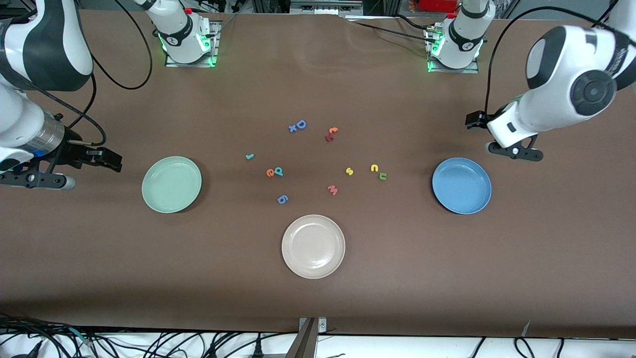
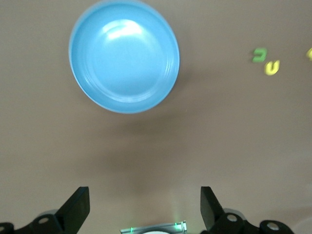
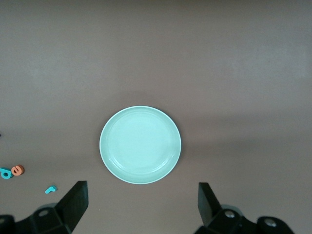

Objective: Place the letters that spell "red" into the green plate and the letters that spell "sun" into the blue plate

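Brown matte covering is stretching across the worktop point(image 1: 318, 308), and nothing is sitting yet in either target plate, so the job looks to be at its very start. The glossy, shallow-rimmed green plate point(image 1: 171, 184) is lying toward the right arm's end, the matching blue plate point(image 1: 461, 185) toward the left arm's end, and a beige plate point(image 1: 313, 246) is lying nearest the front edge. Between them the small flat letter pieces are lying scattered mid-worktop: teal r point(image 1: 249, 156), orange e point(image 1: 270, 173) touching teal d point(image 1: 278, 171), yellow s point(image 1: 349, 171), yellow n point(image 1: 374, 168) just beside olive u point(image 1: 382, 175). The right gripper point(image 3: 141, 204) is hovering beside the green plate, jaws apart and empty; the left gripper point(image 2: 145, 207) is hovering beside the blue plate, likewise apart. Next, I judge, one arm needs to be reaching inward for a careful pinch on a thin, low piece.
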### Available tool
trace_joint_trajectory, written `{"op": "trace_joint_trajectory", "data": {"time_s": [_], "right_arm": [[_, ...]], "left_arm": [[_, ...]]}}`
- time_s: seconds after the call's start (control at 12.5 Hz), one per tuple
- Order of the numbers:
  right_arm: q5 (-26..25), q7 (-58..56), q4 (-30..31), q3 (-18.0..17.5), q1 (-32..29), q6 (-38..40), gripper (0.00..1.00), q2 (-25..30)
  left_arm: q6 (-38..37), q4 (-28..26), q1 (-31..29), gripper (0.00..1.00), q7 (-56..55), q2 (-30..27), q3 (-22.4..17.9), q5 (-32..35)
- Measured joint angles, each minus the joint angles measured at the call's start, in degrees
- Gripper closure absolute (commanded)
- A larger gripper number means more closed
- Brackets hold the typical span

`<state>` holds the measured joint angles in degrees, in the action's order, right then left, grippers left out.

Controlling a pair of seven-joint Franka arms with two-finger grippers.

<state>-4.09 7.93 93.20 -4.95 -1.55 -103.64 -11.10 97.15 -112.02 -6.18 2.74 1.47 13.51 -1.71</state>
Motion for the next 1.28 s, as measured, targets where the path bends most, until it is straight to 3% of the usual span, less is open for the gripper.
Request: {"op": "trace_joint_trajectory", "data": {"time_s": [0.56, 1.28], "right_arm": [[0.85, 0.03, 0.0, 0.0, -0.02, 0.0, 0.0, 0.02], [1.49, 0.13, 0.0, 0.0, -0.35, 0.0, 0.0, 0.01]], "left_arm": [[-0.42, 15.73, 0.5, 0.0, 0.0, -0.16, 2.1, 3.14], [-1.19, 19.66, 0.42, 0.0, 0.0, -0.09, 2.45, 4.59]]}}
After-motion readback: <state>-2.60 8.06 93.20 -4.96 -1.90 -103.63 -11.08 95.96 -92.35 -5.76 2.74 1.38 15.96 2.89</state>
